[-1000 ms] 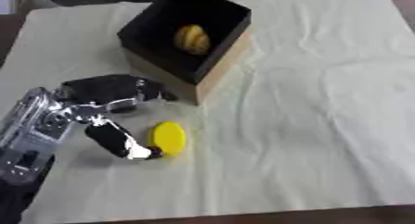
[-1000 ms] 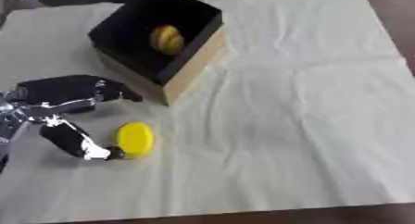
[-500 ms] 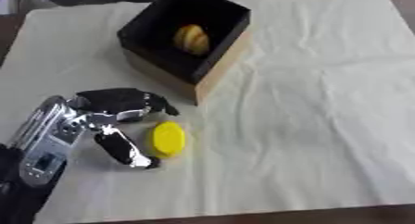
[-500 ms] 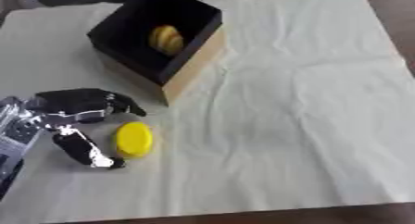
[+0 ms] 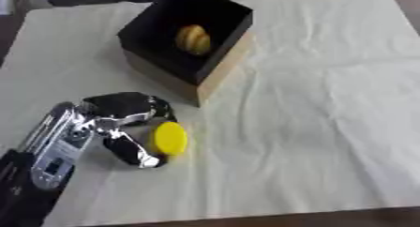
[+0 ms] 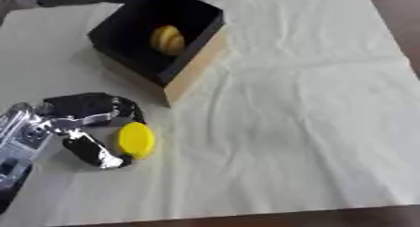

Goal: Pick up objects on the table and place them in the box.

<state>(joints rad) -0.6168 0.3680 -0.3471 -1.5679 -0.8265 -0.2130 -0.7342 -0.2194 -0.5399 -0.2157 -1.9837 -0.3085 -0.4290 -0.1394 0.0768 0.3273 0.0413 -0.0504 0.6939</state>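
Note:
A flat round yellow object (image 5: pixel 169 138) lies on the cream tablecloth in front of the box. My left hand (image 5: pixel 115 120) comes in from the lower left and brackets it: the curled fingers (image 5: pixel 131 104) sit just behind it and the thumb (image 5: pixel 131 151) lies against its left front. The hand is around the object on the cloth, closing but not clearly gripping. The box (image 5: pixel 187 34), black inside with tan outer walls, stands at the upper left and holds a yellow-orange rounded object (image 5: pixel 193 39). The right hand shows in no view.
The cream cloth (image 5: pixel 311 104) covers the table, with wrinkles across the right half. A dark table edge (image 5: pixel 287 219) runs along the bottom. Dark shapes lie past the cloth's far edge at the upper left.
My left hand has lowered beside the yellow object and its fingers and thumb have drawn in around it. The whole picture has not shifted, so the camera did not move.

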